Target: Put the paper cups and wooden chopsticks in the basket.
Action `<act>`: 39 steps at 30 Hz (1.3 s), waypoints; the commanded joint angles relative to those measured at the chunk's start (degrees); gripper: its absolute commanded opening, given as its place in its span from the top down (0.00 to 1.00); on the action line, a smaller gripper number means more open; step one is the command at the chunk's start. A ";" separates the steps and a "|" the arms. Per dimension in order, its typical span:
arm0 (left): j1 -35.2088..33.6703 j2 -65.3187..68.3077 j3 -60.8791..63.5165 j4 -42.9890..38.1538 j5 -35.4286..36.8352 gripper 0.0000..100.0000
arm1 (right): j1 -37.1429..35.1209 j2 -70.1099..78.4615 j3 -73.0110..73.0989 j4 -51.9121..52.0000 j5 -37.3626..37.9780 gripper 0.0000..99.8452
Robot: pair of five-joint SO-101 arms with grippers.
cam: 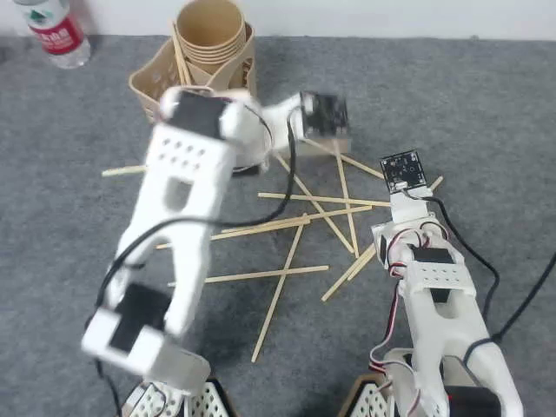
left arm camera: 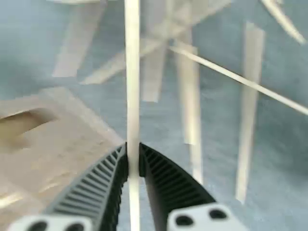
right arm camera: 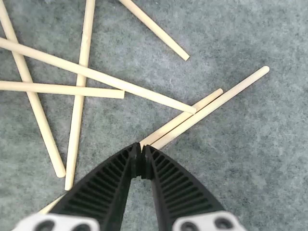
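- Fingers first: your left fingers (left arm camera: 120, 166) are clenched on one chopstick (left arm camera: 132, 72). They pinch it near the tips, so it runs straight out ahead. That grip looks suited to feeding it in end-first.
- That arm hangs just right of the basket (cam: 143, 82), which stands at the far left of the grey counter (cam: 486, 104). In the left wrist view the basket's tan wall sits close beside the held stick. From that I judge you are on the delivery step, not the pick.
- Your right fingers (right arm camera: 132, 163) are pressed together with nothing between them that I can see. Their tips sit over the middle of a pair of chopsticks (right arm camera: 211, 106) lying side by side on the right of the scatter. Closed like that they cannot take either one, so you would need to spread them first.
- Paper cups (cam: 210, 30) form one nested stack, upright in the basket. I make out about four rims, but the exact number is hard to tell. The cup half of the job looks done.
- At least one stick (cam: 178, 52) already leans in the basket beside the stack.
- Loose sticks (cam: 261, 274) lie crossed over one another mid-counter, which will make clean single picks awkward. I count roughly ten, though the arms cover some. The right wrist view alone gives about seven, none of them whole.
- One plastic bottle (cam: 54, 30) stands at the far left corner, well apart from the work.
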 commanded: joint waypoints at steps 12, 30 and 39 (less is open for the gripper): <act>-6.51 -15.03 -13.14 -47.03 55.91 0.99 | -0.31 -1.45 -0.53 -0.92 0.70 0.99; -21.54 -0.44 -8.66 -53.19 65.58 0.99 | -0.57 -1.45 -0.53 -0.92 0.70 0.99; -22.07 -0.18 4.88 -61.98 65.49 0.99 | -0.48 -1.45 -0.53 -0.92 0.70 0.99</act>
